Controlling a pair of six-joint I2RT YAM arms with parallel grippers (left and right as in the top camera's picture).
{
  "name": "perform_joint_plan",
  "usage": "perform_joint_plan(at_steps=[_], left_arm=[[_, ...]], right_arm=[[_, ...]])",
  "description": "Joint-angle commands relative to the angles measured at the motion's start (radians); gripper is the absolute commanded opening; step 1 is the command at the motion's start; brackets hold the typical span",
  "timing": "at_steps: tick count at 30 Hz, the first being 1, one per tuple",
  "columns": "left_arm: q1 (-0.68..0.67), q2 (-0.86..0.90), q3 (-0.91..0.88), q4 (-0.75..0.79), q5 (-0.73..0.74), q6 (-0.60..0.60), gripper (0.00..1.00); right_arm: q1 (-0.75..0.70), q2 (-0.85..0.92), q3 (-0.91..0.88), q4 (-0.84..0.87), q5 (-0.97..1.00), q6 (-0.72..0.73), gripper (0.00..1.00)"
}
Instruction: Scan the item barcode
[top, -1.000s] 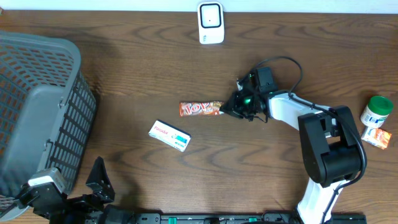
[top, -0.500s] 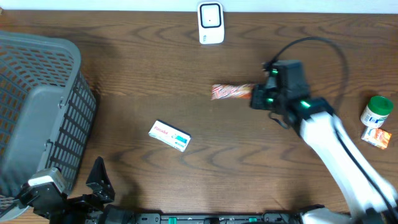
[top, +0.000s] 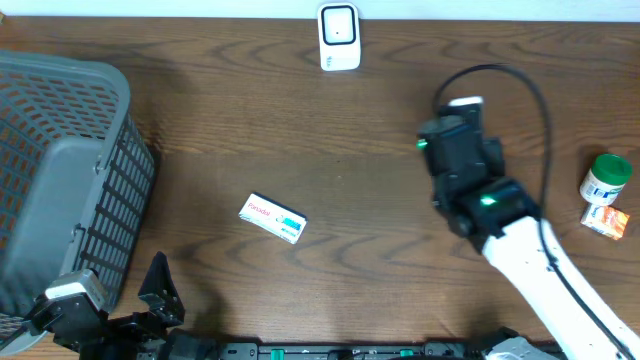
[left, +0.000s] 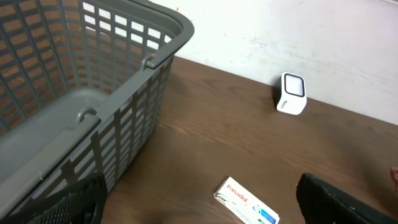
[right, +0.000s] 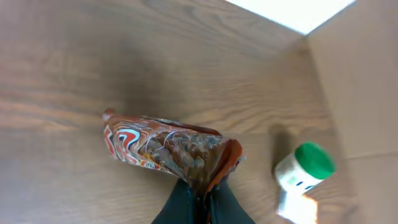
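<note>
Holding: the right gripper (right: 200, 191) is pinching one crimped end of the candy bar (right: 163, 148). Its jaws are closed tight on the wrapper, so the bar is sticking out ahead of the fingers with its red-and-white printed face toward the wrist camera.
Candy bar's place: it is hanging under the right arm at centre right of the overhead frame, where the gripper body is hiding it. It seems to be riding clear of the table (top: 300, 140).
Barcode: none is showing on the visible face, and I cannot tell which side is carrying it.
Scanner: the white barcode scanner (top: 339, 37) is standing at the top centre edge, well apart from the bar and up-left of it.
Step in hand: the arm is probably lifting the bar up and to the right, and the end grip is leaving the wrapper's faces free to present.
Left gripper (left: 199, 208): it is hovering at lower left with jaws spread wide, holding nothing, beside the grey basket (top: 100, 75).
Bystanders: a white medicine box (top: 272, 218) is lying flat left of centre. A green-capped bottle (top: 607, 178) and a small orange box (top: 606, 221) are sitting at the right edge.
</note>
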Motion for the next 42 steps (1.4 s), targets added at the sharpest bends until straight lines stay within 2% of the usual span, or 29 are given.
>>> perform_joint_plan(at_steps=[1, 7, 12, 15, 18, 20, 22, 27, 28, 32, 34, 37, 39, 42], left_arm=[[0.000, 0.000, 0.000, 0.004, 0.005, -0.001, 0.98], [0.000, 0.000, 0.000, 0.004, 0.005, -0.001, 0.97], [0.000, 0.000, 0.000, 0.004, 0.005, -0.001, 0.97], [0.000, 0.000, 0.000, 0.004, 0.005, -0.001, 0.97], [0.000, 0.000, 0.000, 0.004, 0.005, -0.001, 0.97], [0.000, 0.000, 0.000, 0.004, 0.005, -0.001, 0.97], [0.000, 0.000, 0.000, 0.004, 0.005, -0.001, 0.97], [0.000, 0.000, 0.000, 0.004, 0.005, -0.001, 0.98], [0.000, 0.000, 0.000, 0.004, 0.005, -0.001, 0.97], [0.000, 0.000, 0.000, 0.004, 0.005, -0.001, 0.97], [0.000, 0.000, 0.000, 0.004, 0.005, -0.001, 0.97], [0.000, 0.000, 0.000, 0.004, 0.005, -0.001, 0.97], [0.000, 0.000, 0.000, 0.004, 0.005, -0.001, 0.97], [0.000, 0.000, 0.000, 0.004, 0.005, -0.001, 0.97]], right_arm=[[0.114, 0.080, -0.003, -0.004, 0.178, -0.101, 0.02], [0.284, 0.256, -0.003, -0.020, 0.177, -0.181, 0.02], [0.433, 0.384, -0.003, -0.035, 0.189, -0.186, 0.01], [0.537, 0.418, -0.003, -0.034, 0.177, -0.177, 0.01], [0.660, 0.423, -0.003, -0.024, 0.071, -0.169, 0.02], [0.730, 0.422, -0.002, -0.010, 0.018, -0.130, 0.15], [0.780, 0.422, -0.002, 0.006, -0.033, -0.090, 0.37], [0.803, 0.422, -0.002, 0.023, -0.199, 0.066, 0.79], [0.798, 0.422, -0.001, 0.023, -0.217, 0.096, 0.82], [0.781, 0.406, 0.020, 0.023, -0.264, 0.206, 0.83], [0.765, 0.386, 0.036, 0.022, -0.308, 0.212, 0.75], [0.726, 0.344, 0.051, 0.022, -0.351, 0.212, 0.23], [0.685, 0.306, 0.051, 0.021, -0.386, 0.213, 0.04], [0.600, 0.251, 0.051, 0.002, -0.446, 0.241, 0.01]])
